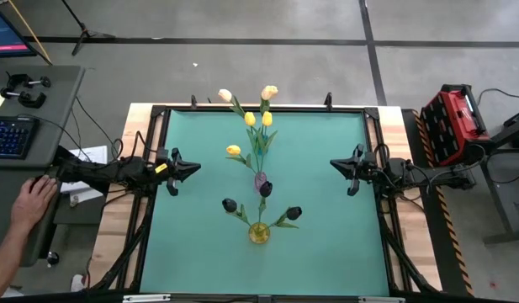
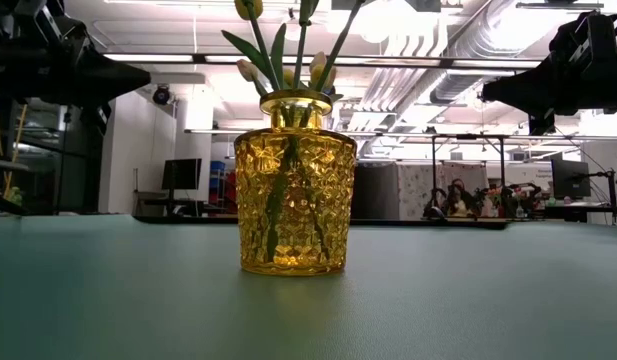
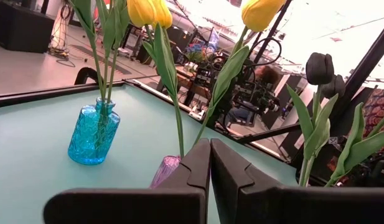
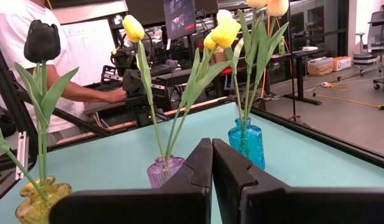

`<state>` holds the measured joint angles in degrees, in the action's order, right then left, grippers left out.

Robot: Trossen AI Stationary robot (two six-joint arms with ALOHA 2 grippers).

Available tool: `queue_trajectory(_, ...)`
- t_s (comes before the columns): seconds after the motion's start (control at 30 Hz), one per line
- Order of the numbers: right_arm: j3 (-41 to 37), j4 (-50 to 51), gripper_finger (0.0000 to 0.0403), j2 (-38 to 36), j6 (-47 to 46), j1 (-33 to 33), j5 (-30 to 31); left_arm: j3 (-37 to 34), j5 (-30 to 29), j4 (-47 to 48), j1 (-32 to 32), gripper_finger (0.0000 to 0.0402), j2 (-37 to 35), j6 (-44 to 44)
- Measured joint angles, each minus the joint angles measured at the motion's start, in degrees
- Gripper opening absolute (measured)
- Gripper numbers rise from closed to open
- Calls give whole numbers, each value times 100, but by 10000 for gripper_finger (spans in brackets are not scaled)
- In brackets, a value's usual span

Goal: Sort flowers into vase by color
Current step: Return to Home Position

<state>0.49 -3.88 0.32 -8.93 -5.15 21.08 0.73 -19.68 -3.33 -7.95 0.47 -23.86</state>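
Black flowers (image 1: 266,188) stand in the yellow vase (image 1: 259,233), yellow flowers (image 1: 250,119) in the purple vase (image 1: 260,179), and cream flowers (image 1: 269,91) in the blue vase (image 4: 246,144), lined down the mat (image 1: 326,244). None lies loose, so sorting looks finished. The left gripper (image 1: 197,168) and right gripper (image 1: 333,163) hang at the mat's sides, fingers pressed together, empty.

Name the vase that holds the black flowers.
The yellow vase, at one end of the row, holds three black flowers; the purple vase holds yellow flowers, the blue vase pale flowers.
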Motion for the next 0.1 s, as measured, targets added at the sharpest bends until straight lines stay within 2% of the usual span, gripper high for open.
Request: queue_trajectory(0.1,-1,0,0,-1,0,-1,0,0,-1,0,0,0,-1,0)
